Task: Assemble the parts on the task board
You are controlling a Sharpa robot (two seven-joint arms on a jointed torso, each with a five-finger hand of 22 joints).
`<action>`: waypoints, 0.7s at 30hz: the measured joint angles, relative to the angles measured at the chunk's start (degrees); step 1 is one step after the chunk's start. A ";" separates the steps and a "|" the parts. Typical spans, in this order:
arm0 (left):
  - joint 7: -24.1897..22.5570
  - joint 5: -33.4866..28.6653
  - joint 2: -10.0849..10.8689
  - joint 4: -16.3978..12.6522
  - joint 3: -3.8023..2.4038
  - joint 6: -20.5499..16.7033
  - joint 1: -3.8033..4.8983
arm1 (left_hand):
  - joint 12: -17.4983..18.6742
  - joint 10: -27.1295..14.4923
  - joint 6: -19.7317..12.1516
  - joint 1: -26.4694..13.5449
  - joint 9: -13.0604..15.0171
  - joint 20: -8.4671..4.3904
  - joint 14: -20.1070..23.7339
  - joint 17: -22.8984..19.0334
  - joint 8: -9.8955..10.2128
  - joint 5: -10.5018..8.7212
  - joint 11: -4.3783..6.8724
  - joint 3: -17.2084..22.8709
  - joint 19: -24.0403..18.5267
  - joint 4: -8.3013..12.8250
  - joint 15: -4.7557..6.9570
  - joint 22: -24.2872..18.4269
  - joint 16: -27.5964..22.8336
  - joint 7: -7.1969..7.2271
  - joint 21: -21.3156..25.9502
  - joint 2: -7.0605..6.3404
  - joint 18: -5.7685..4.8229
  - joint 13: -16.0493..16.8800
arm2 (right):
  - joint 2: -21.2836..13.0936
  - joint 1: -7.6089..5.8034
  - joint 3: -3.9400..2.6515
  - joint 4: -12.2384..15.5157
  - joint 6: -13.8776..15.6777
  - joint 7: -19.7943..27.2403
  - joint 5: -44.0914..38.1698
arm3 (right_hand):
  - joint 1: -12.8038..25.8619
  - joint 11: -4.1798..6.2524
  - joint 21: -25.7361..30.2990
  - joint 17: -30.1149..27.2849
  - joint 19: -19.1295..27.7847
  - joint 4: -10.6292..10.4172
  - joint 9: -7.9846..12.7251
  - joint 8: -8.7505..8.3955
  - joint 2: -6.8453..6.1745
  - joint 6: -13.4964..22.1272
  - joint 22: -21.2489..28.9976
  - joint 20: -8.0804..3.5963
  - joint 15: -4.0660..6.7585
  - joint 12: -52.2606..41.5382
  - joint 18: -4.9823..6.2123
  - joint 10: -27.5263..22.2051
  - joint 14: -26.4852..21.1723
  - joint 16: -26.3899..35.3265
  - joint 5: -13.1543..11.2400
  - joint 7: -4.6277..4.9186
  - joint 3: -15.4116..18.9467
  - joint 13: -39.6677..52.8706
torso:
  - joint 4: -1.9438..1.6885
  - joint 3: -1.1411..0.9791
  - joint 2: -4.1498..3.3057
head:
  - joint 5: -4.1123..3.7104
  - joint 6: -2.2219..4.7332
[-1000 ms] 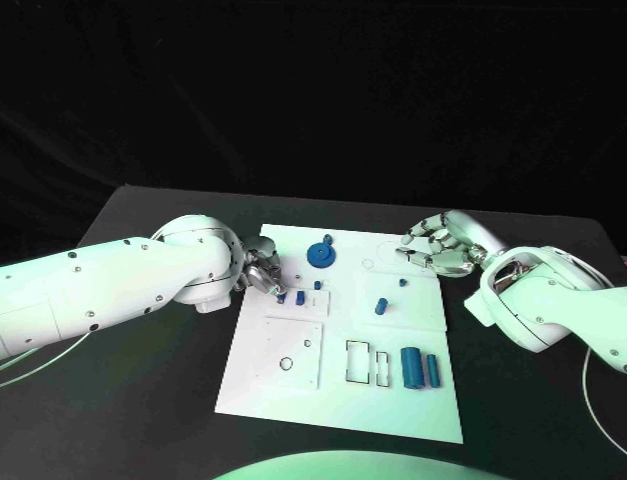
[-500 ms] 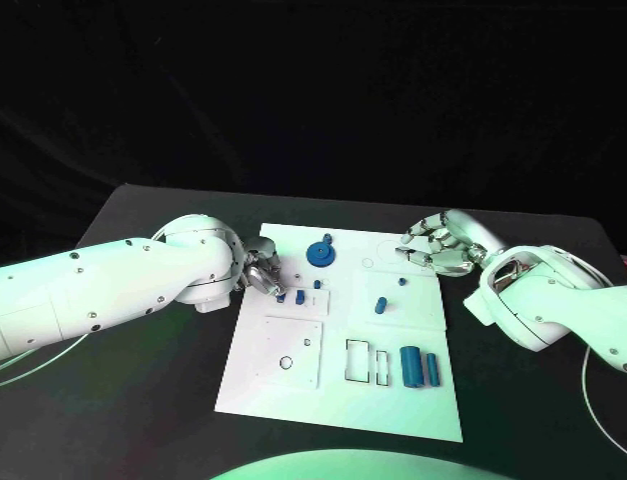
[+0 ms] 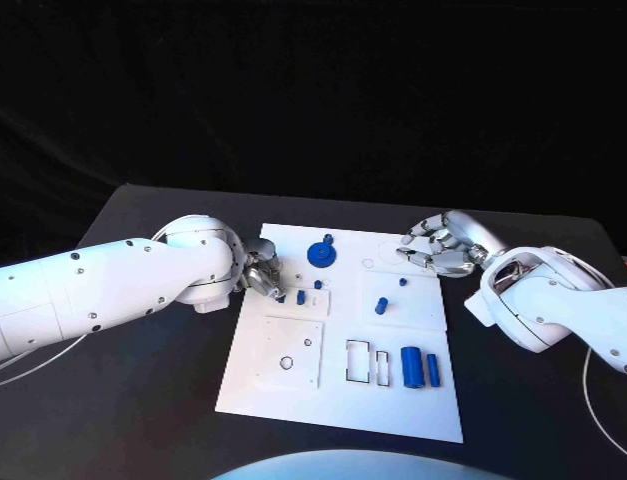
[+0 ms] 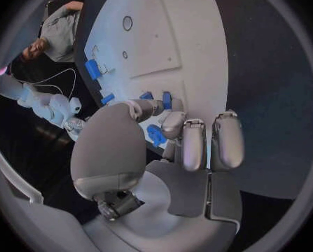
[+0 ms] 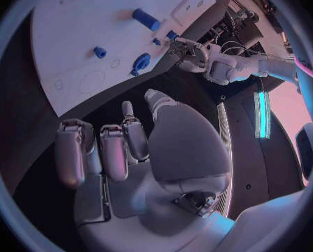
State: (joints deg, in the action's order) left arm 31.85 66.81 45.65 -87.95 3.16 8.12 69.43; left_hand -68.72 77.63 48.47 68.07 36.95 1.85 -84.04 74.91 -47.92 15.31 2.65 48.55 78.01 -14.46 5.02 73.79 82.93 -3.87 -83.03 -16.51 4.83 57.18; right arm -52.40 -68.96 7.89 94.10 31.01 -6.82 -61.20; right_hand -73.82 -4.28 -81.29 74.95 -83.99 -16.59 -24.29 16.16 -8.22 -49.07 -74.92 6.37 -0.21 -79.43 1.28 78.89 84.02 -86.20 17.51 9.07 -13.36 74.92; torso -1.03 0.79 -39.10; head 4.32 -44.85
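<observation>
White task board [image 3: 339, 400] is lying mid-frame on the black counter [image 3: 140, 420], blue parts [image 3: 420, 368] scattered over it. The left hand [image 3: 263, 272] is working at the board's left edge, its fingers [image 4: 191, 143] curling around a small blue part [image 4: 156, 134], seemingly pinching it. The right hand [image 3: 440, 243] is hovering at the upper right corner, fingers loosely curled and holding nothing. Judging by this, a part is being held at the board; next calls for releasing it.

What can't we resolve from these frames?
- Left hand contact: in the head view its fingers sit over small blue parts; in the left wrist view its thumb covers a blue part, so grip is unclear.
- Right hand: fingers curled; contents hidden.
- Task board markings: too small.
</observation>
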 measured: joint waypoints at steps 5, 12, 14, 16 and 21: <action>0.06 0.05 0.00 0.00 -0.02 0.11 0.00 | 0.00 0.00 0.00 0.00 0.00 0.00 0.00 0.00 -0.05 -0.01 0.00 0.00 0.00 0.00 0.00 0.00 0.00 0.00 0.00 0.00 -0.01 -0.12 | 0.00 0.02 0.00 0.00 0.00 0.01 0.00 | 0.00 0.00 0.00 0.00 0.00 0.16 0.00 0.00 0.00 0.00 0.00 0.00 0.00 0.00 0.00 0.00 0.00 0.00 0.24 0.00 0.16 0.00 | 0.03 0.01 -0.01 | 0.09 0.04; 0.09 0.07 -0.01 0.01 -0.05 0.19 0.01 | 0.00 -0.01 0.00 0.01 0.00 0.00 0.00 0.00 -0.06 -0.01 -0.01 0.00 0.00 0.00 0.00 -0.01 0.00 0.00 0.00 0.01 0.00 -0.12 | 0.00 0.03 0.00 -0.01 0.00 0.02 0.00 | 0.00 0.00 0.00 -0.01 0.00 0.16 0.01 0.00 0.00 0.00 0.01 0.00 0.00 0.00 0.00 0.00 0.00 0.00 0.24 0.00 0.16 0.00 | 0.04 -0.03 -0.03 | 0.06 0.04; 0.12 0.07 -0.02 0.01 -0.05 0.19 0.01 | 0.00 -0.01 0.01 0.01 0.00 0.00 0.00 0.00 -0.06 -0.01 -0.01 0.00 0.00 0.00 0.00 -0.01 0.00 0.00 0.00 0.01 0.00 -0.12 | 0.00 0.03 0.00 -0.01 0.01 0.03 0.00 | 0.00 0.00 0.00 -0.01 0.00 0.16 0.01 0.00 0.00 0.00 0.01 0.00 0.00 0.00 0.00 0.00 0.00 0.00 0.24 0.00 0.16 0.00 | 0.05 -0.03 -0.04 | 0.04 0.04; 0.13 0.07 -0.02 0.01 -0.06 0.21 0.01 | 0.00 -0.01 0.02 0.01 0.00 0.00 0.00 0.00 -0.07 -0.02 -0.01 0.00 0.00 0.00 0.00 -0.01 0.00 0.02 0.00 0.01 0.00 -0.12 | 0.00 0.03 0.00 -0.01 0.01 0.03 0.00 | 0.00 0.00 0.00 -0.01 0.00 0.16 0.01 0.00 0.00 0.00 0.01 0.00 0.00 0.00 0.00 0.00 0.00 0.00 0.24 0.00 0.16 0.00 | 0.06 -0.03 -0.05 | 0.03 0.04; 0.17 0.05 -0.02 0.01 -0.07 0.26 0.02 | 0.05 -0.01 0.04 -0.30 0.00 0.00 0.13 0.00 -0.07 -0.04 -0.01 0.16 0.00 -0.16 0.12 0.05 0.00 0.03 0.00 0.31 0.00 -0.47 | -0.03 0.03 0.00 -0.01 0.01 0.04 0.00 | 0.00 0.00 0.00 -0.01 0.00 0.16 0.01 0.00 0.00 0.00 0.01 0.00 0.00 0.00 0.00 0.00 0.00 0.00 0.24 0.00 0.16 0.00 | 0.08 -0.05 -0.05 | -0.01 0.01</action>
State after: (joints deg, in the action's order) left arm 32.01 66.86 45.63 -87.94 3.10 8.38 69.45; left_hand -68.66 77.62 48.50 67.77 36.95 1.85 -83.91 74.91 -47.99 15.27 2.64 48.71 78.00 -14.62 5.14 73.83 82.93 -3.84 -83.03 -16.20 4.83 56.71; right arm -52.43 -68.93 7.88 94.09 31.02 -6.78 -61.20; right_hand -73.82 -4.28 -81.30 74.93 -83.99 -16.44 -24.27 16.16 -8.22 -49.07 -74.91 6.37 -0.21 -79.43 1.28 78.89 84.02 -86.20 17.75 9.07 -13.20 74.92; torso -0.95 0.74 -39.16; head 4.32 -44.84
